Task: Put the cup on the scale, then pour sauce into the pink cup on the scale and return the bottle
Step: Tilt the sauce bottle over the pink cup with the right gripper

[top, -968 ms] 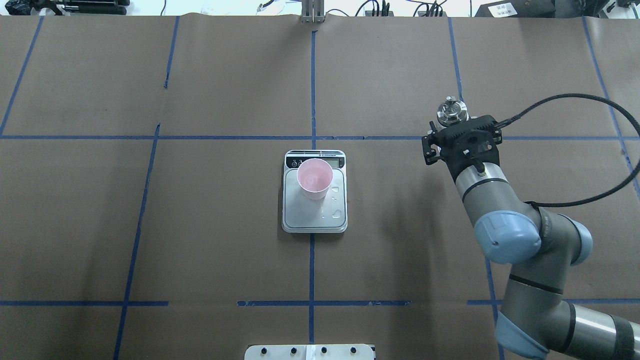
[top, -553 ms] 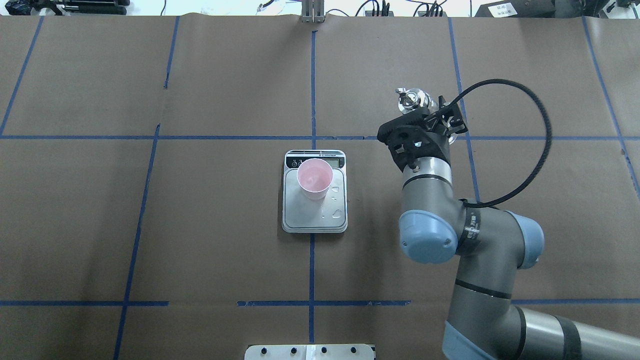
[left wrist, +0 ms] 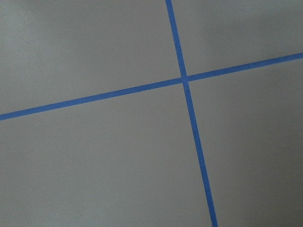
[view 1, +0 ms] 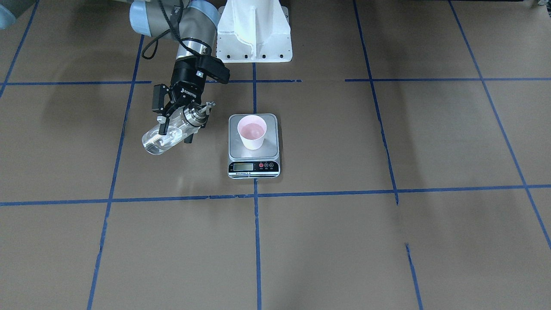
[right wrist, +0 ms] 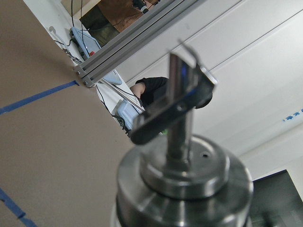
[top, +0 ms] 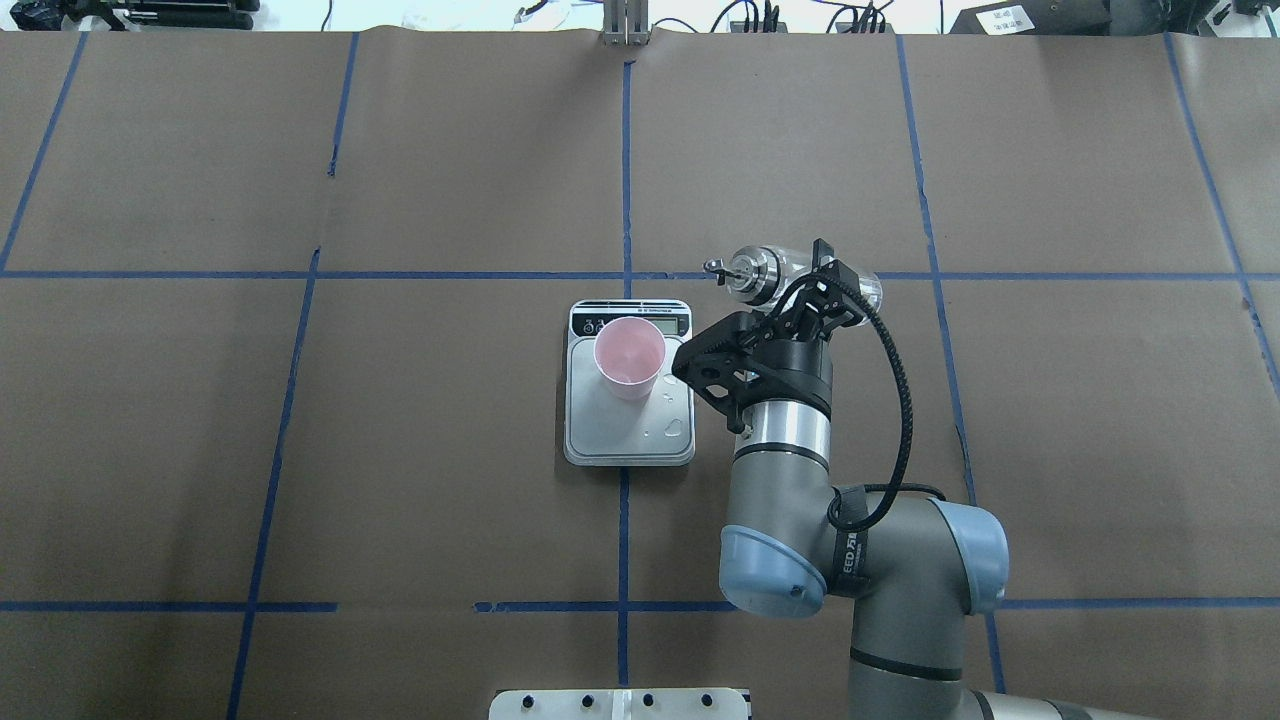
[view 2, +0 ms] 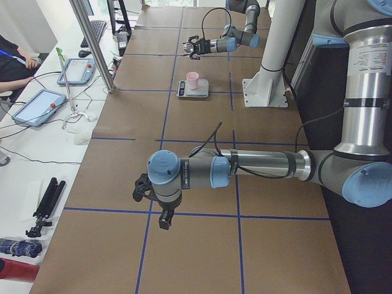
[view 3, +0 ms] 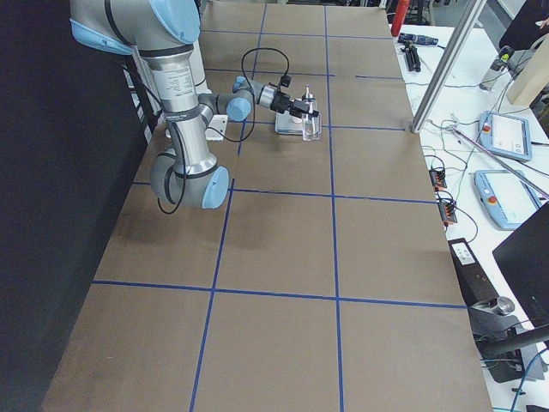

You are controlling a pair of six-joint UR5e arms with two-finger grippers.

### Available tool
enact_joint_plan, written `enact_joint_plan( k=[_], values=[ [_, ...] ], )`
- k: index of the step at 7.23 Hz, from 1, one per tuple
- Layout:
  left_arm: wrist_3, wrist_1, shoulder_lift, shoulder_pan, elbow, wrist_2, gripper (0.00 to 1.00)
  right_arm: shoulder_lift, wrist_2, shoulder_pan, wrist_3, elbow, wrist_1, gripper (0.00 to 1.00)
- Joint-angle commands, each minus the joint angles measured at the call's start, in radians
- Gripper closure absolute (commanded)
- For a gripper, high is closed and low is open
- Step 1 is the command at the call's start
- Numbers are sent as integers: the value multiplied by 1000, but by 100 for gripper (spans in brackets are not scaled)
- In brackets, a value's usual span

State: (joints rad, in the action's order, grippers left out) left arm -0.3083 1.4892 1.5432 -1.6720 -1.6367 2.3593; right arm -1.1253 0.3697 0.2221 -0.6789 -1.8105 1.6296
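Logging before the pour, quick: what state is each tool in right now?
Left tool: open; it shows only in the left side view.
Right tool: closed on the bottle, held tilted.

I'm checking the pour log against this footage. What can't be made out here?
The scale reading: display too small, front and overhead views.
The bottle fill level: clear glass, partly covered by the right gripper, front view.
The cup contents: pink inside, no liquid distinguishable; blurred spout fills the right wrist view.
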Motion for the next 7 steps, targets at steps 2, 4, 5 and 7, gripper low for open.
enact_joint_plan(
  k=[2,4,5,7],
  values=[
    [0,-3,0,0,0,0,0,1,-104,-12,219,50,6,100],
    [0,-6,0,0,0,0,0,2,-150,-13,338,51,6,100],
    [0,-9,0,0,0,-2,0,2,-178,-9,439,54,6,100],
    [0,-10,0,0,0,-2,0,33,-208,-1,563,60,6,100]
  ],
)
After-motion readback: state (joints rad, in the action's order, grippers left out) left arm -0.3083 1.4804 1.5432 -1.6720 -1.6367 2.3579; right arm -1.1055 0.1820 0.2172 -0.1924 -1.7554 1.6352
